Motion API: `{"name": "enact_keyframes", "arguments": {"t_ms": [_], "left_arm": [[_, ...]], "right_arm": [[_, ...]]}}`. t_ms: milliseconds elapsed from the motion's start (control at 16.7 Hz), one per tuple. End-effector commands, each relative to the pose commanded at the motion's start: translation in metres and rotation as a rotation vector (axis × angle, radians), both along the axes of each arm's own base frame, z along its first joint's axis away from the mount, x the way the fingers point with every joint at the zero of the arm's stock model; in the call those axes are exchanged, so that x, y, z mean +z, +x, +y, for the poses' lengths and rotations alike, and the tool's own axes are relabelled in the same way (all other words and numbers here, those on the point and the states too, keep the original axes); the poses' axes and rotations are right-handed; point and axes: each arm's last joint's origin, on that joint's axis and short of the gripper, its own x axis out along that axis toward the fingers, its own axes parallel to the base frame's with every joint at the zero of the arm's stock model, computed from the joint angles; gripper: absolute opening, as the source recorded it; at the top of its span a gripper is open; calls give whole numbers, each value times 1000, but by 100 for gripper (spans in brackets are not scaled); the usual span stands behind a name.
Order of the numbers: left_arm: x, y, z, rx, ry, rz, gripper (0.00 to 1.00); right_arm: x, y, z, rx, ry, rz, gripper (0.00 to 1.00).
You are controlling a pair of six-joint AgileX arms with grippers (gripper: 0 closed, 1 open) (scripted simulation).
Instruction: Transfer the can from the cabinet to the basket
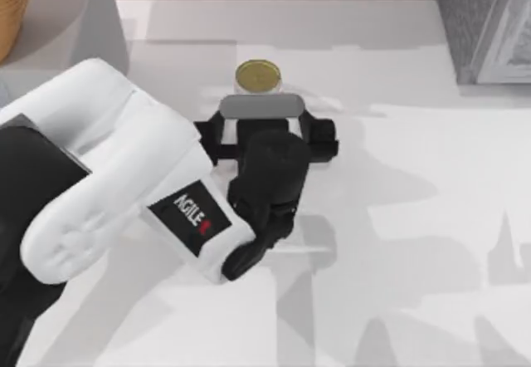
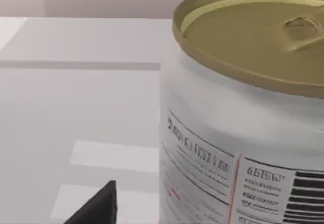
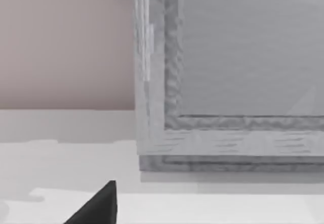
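The left claw point(image 1: 259, 93) sits near the middle of the worktop point(image 1: 398, 217), its black head pointing toward the far edge, right up against the can point(image 1: 258, 76). Its fingers are apart, not closed on the can — they show from above on either side of the black head. The can stands upright on the worktop, dull gold top facing up, just beyond the claw; in the left wrist view it looms close, with white side, printed text and a barcode point(image 2: 243, 133). The cabinet point(image 1: 485, 18) stands well apart at the far right corner — its pale front panel point(image 3: 243, 57) shows in the right wrist view. The basket point(image 1: 12, 10) sits at the far left corner.
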Motion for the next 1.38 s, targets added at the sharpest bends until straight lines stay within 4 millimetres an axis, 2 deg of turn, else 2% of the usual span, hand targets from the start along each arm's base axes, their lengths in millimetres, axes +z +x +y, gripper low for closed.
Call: {"name": "enact_keyframes", "arguments": {"t_ms": [240,540,1320,1380], "left_arm": [[-7,30,1,0,0,0,100],[-8,34,2,0,0,0,100],[-8,34,2,0,0,0,2],[-8,34,2,0,0,0,0]], "right_arm": [[0,0,0,0,0,0,100],[0,0,0,0,0,0,100],[0,0,0,0,0,0,100],[0,0,0,0,0,0,100]]}}
